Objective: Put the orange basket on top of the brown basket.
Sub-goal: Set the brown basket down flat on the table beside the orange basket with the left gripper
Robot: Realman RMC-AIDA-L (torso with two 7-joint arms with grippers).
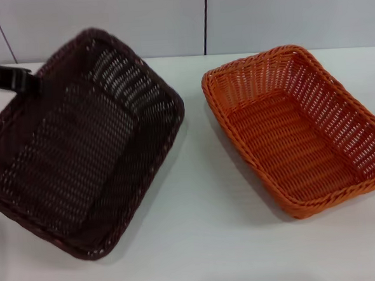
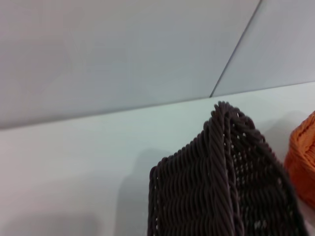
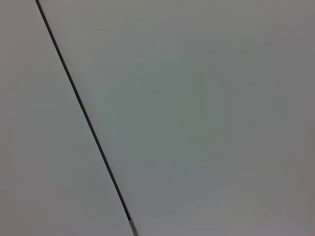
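The stacking has not happened: the two baskets are well apart. In the head view the orange basket [image 1: 298, 130] lies flat in the right half of the frame, open side up, with nothing touching it. The brown basket [image 1: 79, 144] fills the left half and looks tilted, its rim at the upper left raised toward the camera, which suggests it is being lifted or held by that edge. The left claw [image 1: 18, 79] comes in from the left edge at the upper left, a dark arm part meeting the brown basket's rim; its fingers are clamped on the rim. The left wrist view shows a corner of the brown basket's braided rim close up in the lower middle, with a sliver of the orange basket at the right edge. The right claw is out of sight in every view; its wrist camera shows only a blank wall panel with a dark seam. As judged, the stacking is left: the brown basket must still be carried over and set onto the orange one.
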